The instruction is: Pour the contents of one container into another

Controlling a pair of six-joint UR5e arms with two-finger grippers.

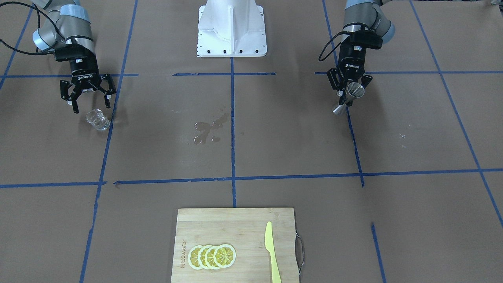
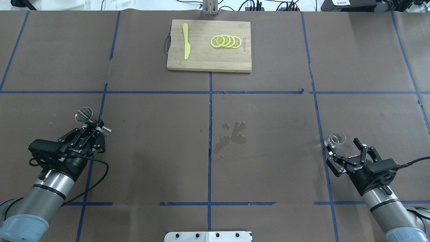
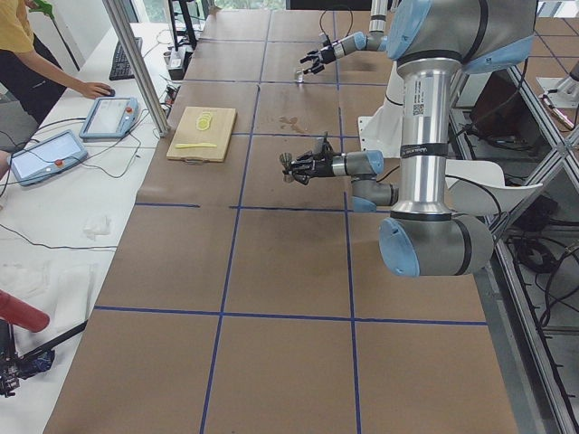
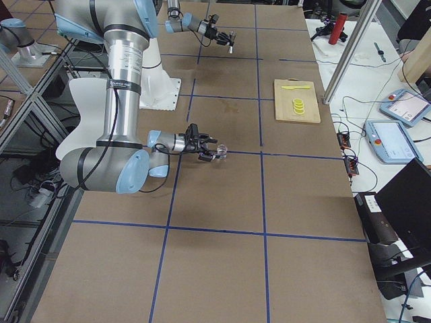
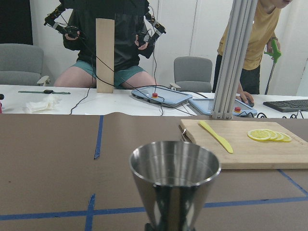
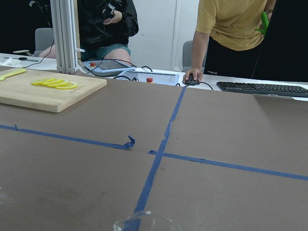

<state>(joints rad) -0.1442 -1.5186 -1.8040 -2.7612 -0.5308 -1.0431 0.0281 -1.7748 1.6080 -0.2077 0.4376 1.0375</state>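
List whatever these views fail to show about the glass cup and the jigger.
- Glass cup, its contents: too small and clear in the overhead and front views; the right wrist view's bottom edge cuts off all but its rim.
- Jigger, its lower cone: cut off by the left wrist view's bottom edge.
- Its inside bottom: hidden behind its near rim there.

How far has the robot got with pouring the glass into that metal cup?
Done: left jaws grip the steel jigger. In hand: open right jaws sit by the glass cup, which stands ungripped. Left: lifting it, bringing both together, pouring. A wet patch lies midway between them.
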